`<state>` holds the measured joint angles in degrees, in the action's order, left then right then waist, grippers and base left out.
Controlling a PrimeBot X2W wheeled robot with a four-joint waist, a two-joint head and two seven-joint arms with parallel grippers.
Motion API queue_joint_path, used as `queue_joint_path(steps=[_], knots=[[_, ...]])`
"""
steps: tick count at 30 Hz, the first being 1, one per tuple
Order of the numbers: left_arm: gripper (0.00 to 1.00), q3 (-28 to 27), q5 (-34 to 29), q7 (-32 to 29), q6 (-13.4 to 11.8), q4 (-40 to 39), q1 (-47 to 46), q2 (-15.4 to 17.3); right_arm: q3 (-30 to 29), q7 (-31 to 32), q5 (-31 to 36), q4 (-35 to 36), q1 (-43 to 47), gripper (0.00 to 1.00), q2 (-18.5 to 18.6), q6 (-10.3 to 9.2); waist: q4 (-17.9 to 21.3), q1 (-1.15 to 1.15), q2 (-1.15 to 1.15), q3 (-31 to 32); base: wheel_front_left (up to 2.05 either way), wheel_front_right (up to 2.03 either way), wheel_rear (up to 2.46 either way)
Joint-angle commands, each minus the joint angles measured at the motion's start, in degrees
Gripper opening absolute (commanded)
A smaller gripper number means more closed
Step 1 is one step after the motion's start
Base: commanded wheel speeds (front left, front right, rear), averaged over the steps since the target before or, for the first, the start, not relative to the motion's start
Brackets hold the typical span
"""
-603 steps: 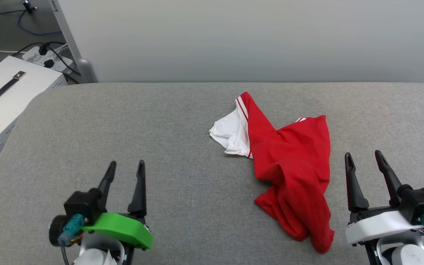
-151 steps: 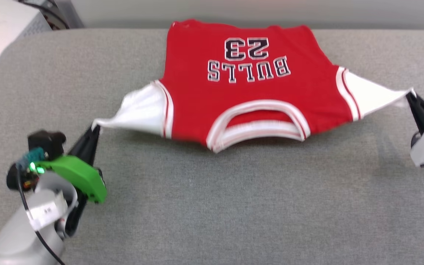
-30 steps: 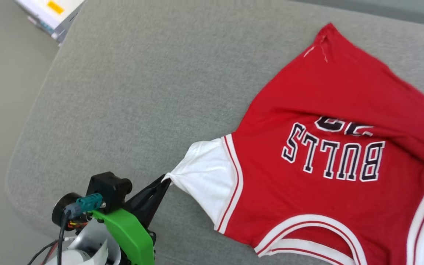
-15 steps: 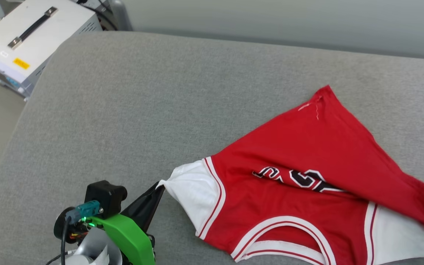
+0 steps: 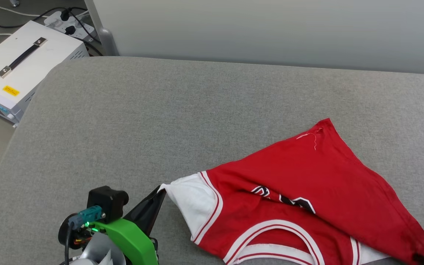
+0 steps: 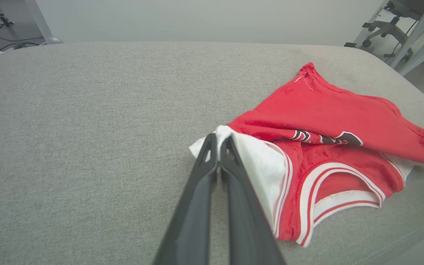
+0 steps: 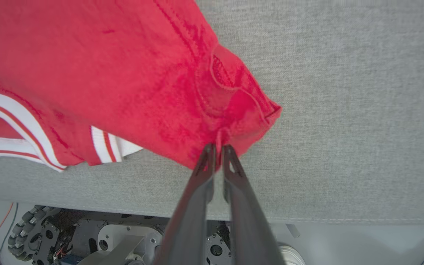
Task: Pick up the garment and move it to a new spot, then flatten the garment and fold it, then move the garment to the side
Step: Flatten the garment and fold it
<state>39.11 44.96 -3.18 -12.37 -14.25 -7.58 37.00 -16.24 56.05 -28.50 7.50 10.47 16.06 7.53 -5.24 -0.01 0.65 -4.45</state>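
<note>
Right now the red shirt (image 5: 307, 176) lies on the grey padded surface (image 5: 160, 110), toward its near right part, partway through a fold. The left gripper (image 6: 218, 141) has its two fingers pressed together on the tip of the white sleeve (image 5: 193, 200), well above the padding. That hold looks meant to anchor this side, so the cloth is taut and cannot slide as the other side is carried over.

The right gripper (image 7: 219, 149) has its fingers nearly together, with a pucker of the red bottom corner (image 7: 234, 106) caught between the tips. It holds that corner at the near edge of the surface, just beside the other sleeve's striped seam, so the lower half of the shirt drapes back over the chest. That is why the black numbers (image 5: 289, 200) are mostly covered, and the collar (image 5: 274, 239) shows below the flap.

The gap between the right fingers is slim and cloth hides the tips, so I cannot be sure how firm that pinch is. The other bottom corner (image 5: 324, 123) lies flat farther back, so the fold runs diagonally; I judge it uneven.
</note>
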Motion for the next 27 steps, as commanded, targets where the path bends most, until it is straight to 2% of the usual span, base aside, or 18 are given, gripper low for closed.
queue_joint_path(steps=[1,10,16,22,27], knots=[[0.00,0.13,0.01,0.36,-0.23,0.04,0.31,-0.31,0.45,-0.77,-0.57,0.14,-0.54,1.00,0.38,-0.04,-0.13,0.01,-0.65,-0.12,0.00,0.00,0.00],[0.00,0.69,-0.82,0.62,-0.14,-1.46,0.10,-0.11,3.61,-1.44,-4.19,5.90,-7.38,1.00,5.13,-0.04,-2.04,0.01,-0.65,-1.85,0.00,0.00,0.00],[0.00,0.72,-1.75,0.72,0.03,-4.01,-1.38,-0.17,7.80,0.81,-4.61,7.79,-16.19,1.00,8.96,-0.04,-4.79,0.01,-0.65,-6.24,0.00,0.00,0.00],[0.00,0.49,-2.81,1.33,-0.21,-4.77,-3.85,-1.53,12.87,1.88,-3.31,3.66,-26.04,1.00,12.36,-0.04,-8.93,0.01,-0.65,-11.50,0.00,0.00,0.00],[0.00,1.01,-3.29,1.98,0.49,-4.48,-5.21,-2.72,15.08,2.26,-1.39,-1.65,-32.74,1.00,13.60,-0.04,-12.23,0.01,-0.65,-14.89,0.00,0.00,0.00]])
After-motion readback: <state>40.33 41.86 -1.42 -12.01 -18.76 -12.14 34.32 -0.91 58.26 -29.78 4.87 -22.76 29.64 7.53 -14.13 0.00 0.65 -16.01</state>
